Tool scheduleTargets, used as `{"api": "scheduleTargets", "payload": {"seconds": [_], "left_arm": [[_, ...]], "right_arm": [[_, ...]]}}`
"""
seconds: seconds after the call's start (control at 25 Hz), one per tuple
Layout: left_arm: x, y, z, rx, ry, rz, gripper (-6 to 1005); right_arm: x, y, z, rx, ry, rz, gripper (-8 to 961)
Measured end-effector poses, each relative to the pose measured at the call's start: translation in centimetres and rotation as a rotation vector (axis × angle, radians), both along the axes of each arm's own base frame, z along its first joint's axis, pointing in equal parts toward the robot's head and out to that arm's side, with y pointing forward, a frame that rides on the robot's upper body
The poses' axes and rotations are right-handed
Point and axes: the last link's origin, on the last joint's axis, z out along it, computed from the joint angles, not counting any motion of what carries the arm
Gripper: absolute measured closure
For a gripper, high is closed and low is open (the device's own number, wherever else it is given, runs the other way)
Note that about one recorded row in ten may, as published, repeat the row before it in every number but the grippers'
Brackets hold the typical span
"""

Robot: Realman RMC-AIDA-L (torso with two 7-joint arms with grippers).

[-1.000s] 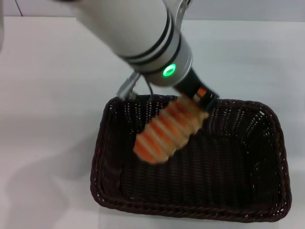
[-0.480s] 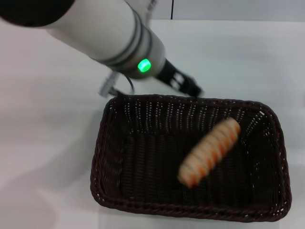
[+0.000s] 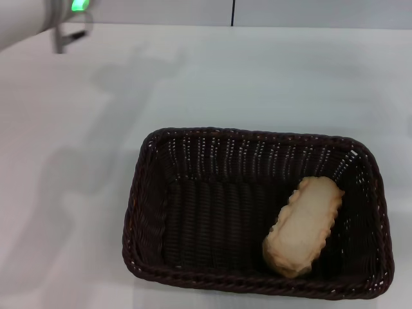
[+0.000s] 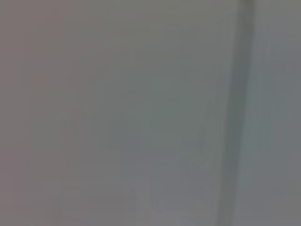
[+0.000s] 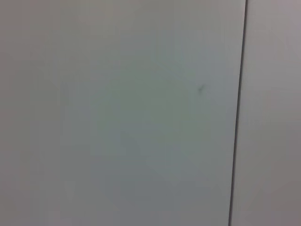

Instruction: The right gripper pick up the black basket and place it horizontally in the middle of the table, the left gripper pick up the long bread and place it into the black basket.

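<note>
Now lying pale side up in the right half of the black basket [image 3: 257, 212] on the table [image 3: 270, 77]: the long bread [image 3: 304, 225], long axis slanted. Left arm [image 3: 38, 16] far off at the corner; jaws unseen, cannot tell.

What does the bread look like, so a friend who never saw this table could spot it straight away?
Find the white table and the dark woven basket standing on it. Inside, toward the basket's right end, lies the long bread, an oblong loaf set at a slant. It is the only thing in the basket, pale tan with wavy edges against the dark weave.
</note>
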Motion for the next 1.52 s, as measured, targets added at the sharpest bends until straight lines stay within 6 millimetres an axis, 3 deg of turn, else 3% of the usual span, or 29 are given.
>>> {"api": "scheduleTargets", "payload": {"seconds": [0.16, 0.32, 0.52, 0.76, 1.0, 1.52], "left_arm": [[-4.7, 0.4, 2.2, 0.25, -0.1, -0.078, 162], [-8.9, -0.8, 3.1, 0.435, -0.212, -0.144, 162], [-13.7, -3.4, 2.7, 0.564, -0.31, -0.212, 162], [-17.1, -5.9, 2.0, 0.623, -0.328, -0.238, 162], [-17.7, -7.0, 1.6, 0.626, -0.328, -0.26, 162], [-18.2, -8.8, 1.2, 0.624, -0.308, -0.292, 162]], "right_arm": [[0.0, 1.0, 0.6, -0.003, 0.016, -0.027, 594], [0.4, 1.1, 0.9, 0.002, 0.032, -0.05, 594], [1.3, 0.4, 0.7, 0.005, 0.047, -0.072, 594], [2.0, -0.2, 0.6, 0.002, 0.088, -0.074, 594], [1.7, -0.3, 0.1, -0.01, 0.099, -0.06, 594], [-0.8, 1.1, -0.9, -0.049, 0.069, 0.007, 595]]}}
